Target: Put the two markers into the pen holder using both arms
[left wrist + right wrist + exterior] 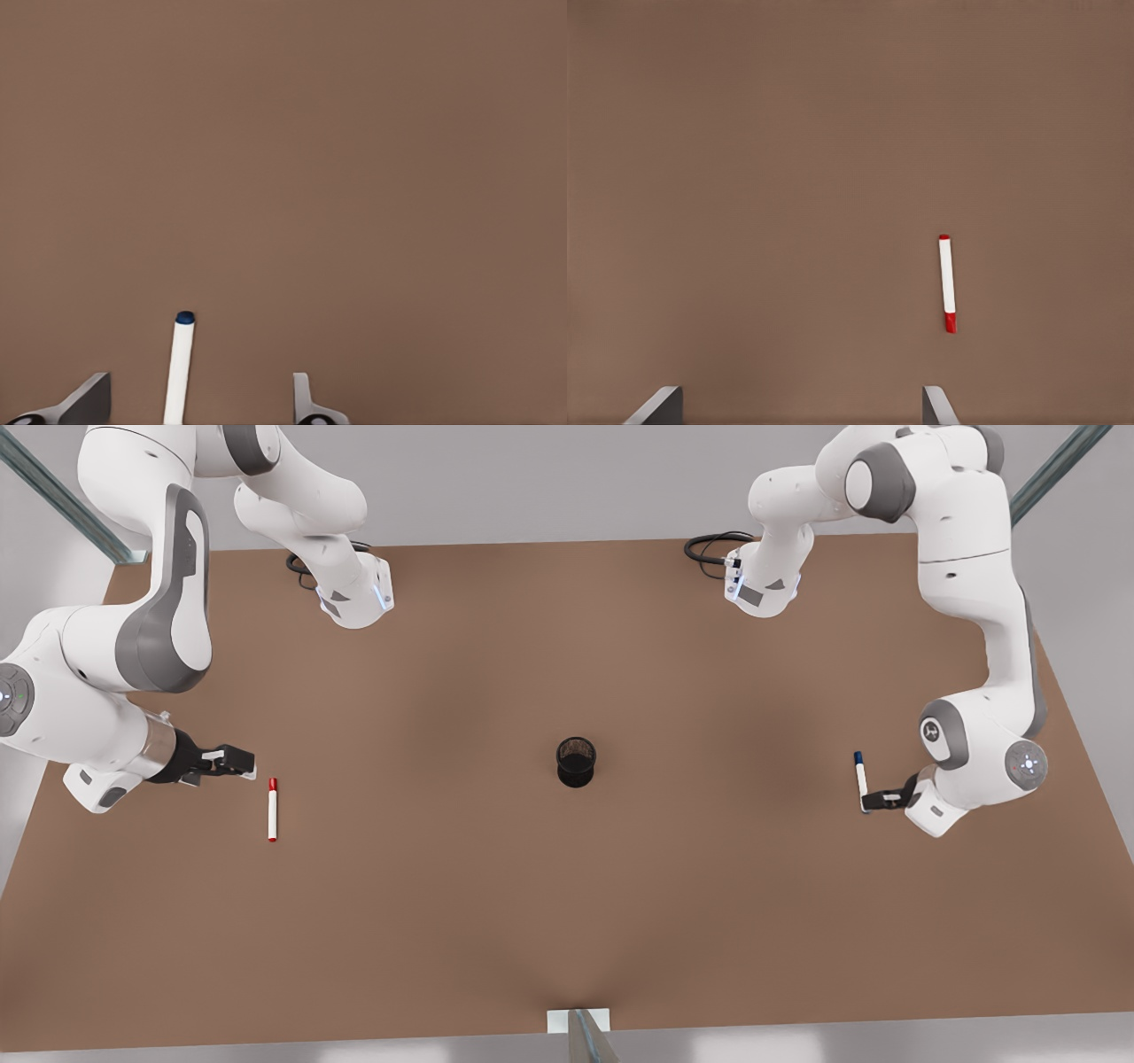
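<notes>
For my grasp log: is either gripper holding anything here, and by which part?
Nothing is held. The left gripper has open jaws straddling the blue marker near its uncapped end. The right gripper, open, sits beside the red marker.

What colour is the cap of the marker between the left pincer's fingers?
Dark blue, clearest in the front view, on the blue-capped marker.

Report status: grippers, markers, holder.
Left gripper open around blue-capped white marker. Right gripper open beside red-capped white marker. Black mesh pen holder unobstructed.
</notes>
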Controlling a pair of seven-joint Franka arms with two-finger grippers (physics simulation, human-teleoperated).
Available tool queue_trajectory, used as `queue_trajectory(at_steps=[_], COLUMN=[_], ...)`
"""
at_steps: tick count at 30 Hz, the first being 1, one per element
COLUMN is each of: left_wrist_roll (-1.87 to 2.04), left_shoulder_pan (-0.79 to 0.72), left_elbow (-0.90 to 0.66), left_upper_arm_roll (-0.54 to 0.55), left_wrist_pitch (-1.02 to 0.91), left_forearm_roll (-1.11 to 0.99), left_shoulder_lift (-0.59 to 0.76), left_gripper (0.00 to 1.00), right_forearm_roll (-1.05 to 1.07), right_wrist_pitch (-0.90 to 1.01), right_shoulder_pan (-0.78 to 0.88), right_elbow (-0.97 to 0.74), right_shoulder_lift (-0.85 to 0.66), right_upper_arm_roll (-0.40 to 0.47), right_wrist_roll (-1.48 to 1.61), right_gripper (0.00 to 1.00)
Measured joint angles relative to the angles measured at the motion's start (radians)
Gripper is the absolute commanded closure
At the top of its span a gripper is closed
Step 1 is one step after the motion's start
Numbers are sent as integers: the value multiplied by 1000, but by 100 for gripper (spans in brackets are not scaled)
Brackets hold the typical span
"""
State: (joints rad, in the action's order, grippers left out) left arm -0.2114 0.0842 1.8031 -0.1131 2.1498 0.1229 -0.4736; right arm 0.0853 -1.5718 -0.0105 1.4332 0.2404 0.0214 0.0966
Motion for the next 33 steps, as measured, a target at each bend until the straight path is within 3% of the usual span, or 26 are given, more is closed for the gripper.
queue_trajectory(at_steps=[8, 12, 14, 16, 17, 22, 29, 33], left_wrist_roll=[-86, -121, -136, -149, -155, -180, -206, -216], left_shoulder_pan=[15, 27, 29, 29, 29, 29, 29, 29], left_elbow=[93, 114, 121, 123, 123, 122, 121, 121], left_upper_arm_roll=[-3, -3, -3, -3, -3, -3, -3, -3], left_wrist_pitch=[169, 218, 232, 243, 247, 261, 272, 277], left_forearm_roll=[16, 18, 18, 19, 19, 19, 19, 19], left_shoulder_lift=[-68, -90, -95, -99, -102, -115, -125, -131], left_gripper=[0, 5, 14, 35, 39, 42, 56, 60], right_forearm_roll=[0, 0, 0, 0, 0, -1, -11, -24], right_wrist_pitch=[-1, -1, -1, -1, -1, 0, -135, -280], right_shoulder_pan=[0, 0, 0, 0, 0, 0, -3, -83], right_elbow=[0, 0, 0, 0, -1, -9, -2, 110], right_shoulder_lift=[0, 0, 1, 0, 0, 9, 347, 421], right_upper_arm_roll=[0, 0, 0, 0, 0, -1, 2, 3], right_wrist_roll=[2, 2, 2, 3, 3, 3, 1, 5], right_gripper=[0, 0, 0, 0, 0, 0, 0, 0])
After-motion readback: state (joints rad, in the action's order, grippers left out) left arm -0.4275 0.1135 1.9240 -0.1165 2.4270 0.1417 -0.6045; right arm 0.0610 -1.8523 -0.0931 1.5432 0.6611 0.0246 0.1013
